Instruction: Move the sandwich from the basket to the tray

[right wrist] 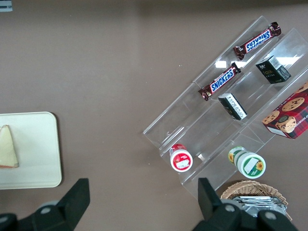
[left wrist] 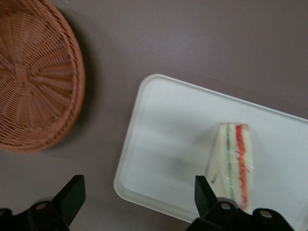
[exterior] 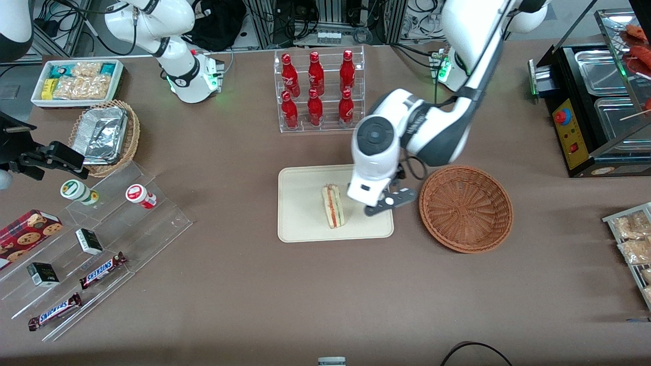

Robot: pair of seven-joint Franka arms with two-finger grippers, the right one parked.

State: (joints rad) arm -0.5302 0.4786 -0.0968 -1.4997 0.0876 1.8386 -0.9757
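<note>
We saw the table (exterior: 254, 305) first, and on it the tray (exterior: 305, 223) in the middle, with the empty basket (exterior: 465, 207) close beside it at about three o'clock in the front view. The sandwich (exterior: 333, 206) lay on the tray, its striped cut edge turned up. So the placing looked done to us.

The gripper (exterior: 379, 207) hung over the tray's edge nearest the basket, just beside the sandwich at its three o'clock. Its fingers (left wrist: 204, 190) stood wide apart and held nothing.

We judged the sandwich to be light and soft. The bread would dent under a hard squeeze, and the filling layers could slide apart. If it must be taken again, we would close gently on the two flat bread faces, near the thick end, not on the striped edge.

The front view showed the whole table, but the arm covered part of the tray. The left wrist view showed the free gap between the fingers and the red and green layers clearly. The right wrist view showed only one pale face of the sandwich (right wrist: 8, 147) on the tray's end (right wrist: 43, 159).
</note>
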